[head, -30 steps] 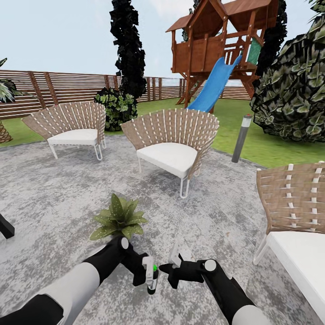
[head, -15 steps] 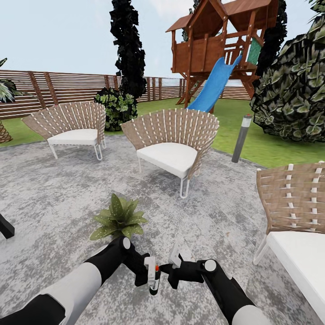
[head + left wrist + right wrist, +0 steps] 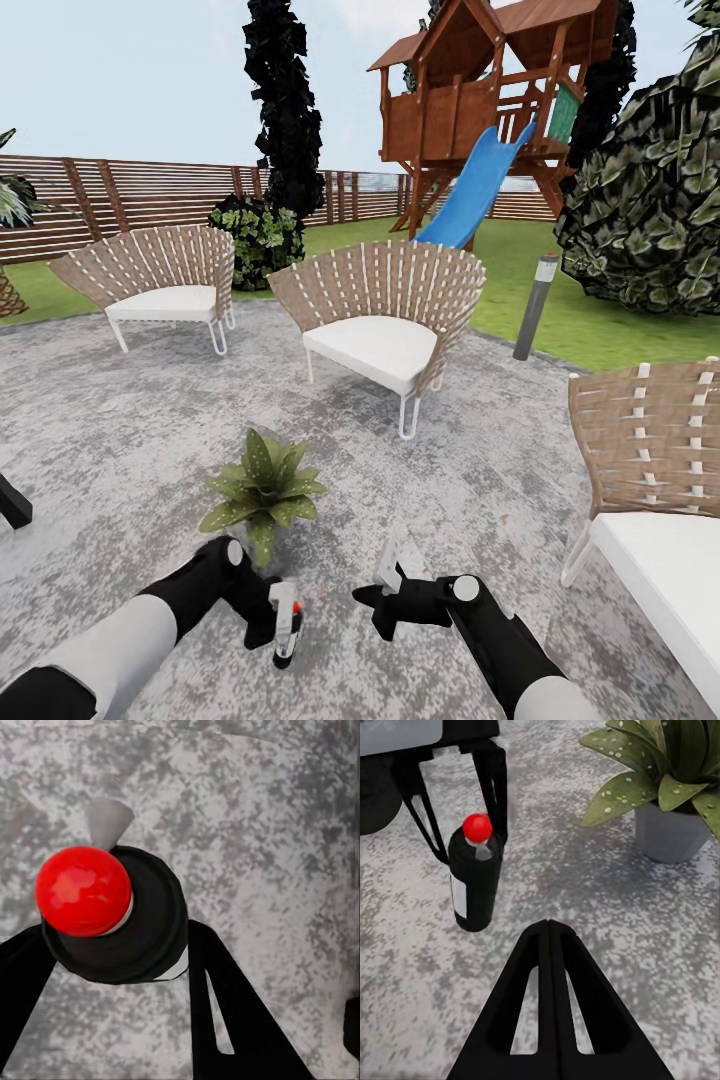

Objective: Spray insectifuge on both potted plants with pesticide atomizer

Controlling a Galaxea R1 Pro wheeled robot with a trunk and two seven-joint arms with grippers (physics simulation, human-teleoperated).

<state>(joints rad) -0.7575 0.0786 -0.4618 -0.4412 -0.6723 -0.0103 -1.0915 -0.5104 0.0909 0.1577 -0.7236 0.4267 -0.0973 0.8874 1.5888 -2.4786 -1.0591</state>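
We see flat, bright, even daylight with no clear source and almost no cast shadows. The patio below the left gripper renders blotchy and soft. Nearest the wrist lenses, edges blur slightly; the red cap carries faint glare.

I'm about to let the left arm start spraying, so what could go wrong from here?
1. The pesticide atomizer is pinched near its top by the left gripper, so it may swing or slip.
2. It hangs beside and below the potted plant, so spray could land on the patio instead.
3. The right gripper, jaws closed, sits close by; a wide sweep might bump it.
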